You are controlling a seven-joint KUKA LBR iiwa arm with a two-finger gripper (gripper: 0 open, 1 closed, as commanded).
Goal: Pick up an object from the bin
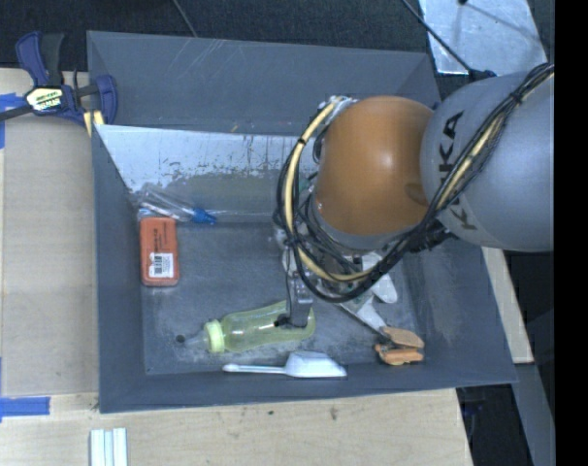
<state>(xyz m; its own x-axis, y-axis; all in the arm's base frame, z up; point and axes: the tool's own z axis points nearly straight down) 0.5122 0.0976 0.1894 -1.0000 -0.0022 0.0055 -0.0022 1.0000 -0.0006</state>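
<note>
Well to the left of the claw [299, 315], near the left wall of the grey bin [116, 280], lies a flat orange-red packet [159, 251] with a white label, long side running up and down. Just above it, and likewise well left of the claw, lies a clear plastic tube [170, 206] with a small blue piece at its right end.

Directly left of the claw lies a pale yellow-green bottle [247, 330] on its side, cap end pointing away from the claw. Its right end sits under the claw; whether the two touch cannot be told. Just below the claw and the bottle lies a white plastic scoop [292, 365], handle to the left.

Whether the claw is released or clenched cannot be told, as the cables and orange wrist cover [372, 168] overhang it.

Right of the claw lies a white piece [378, 293], partly under the arm. Lower right of the claw, apart from it, lies a small brown-orange object [400, 347].
</note>
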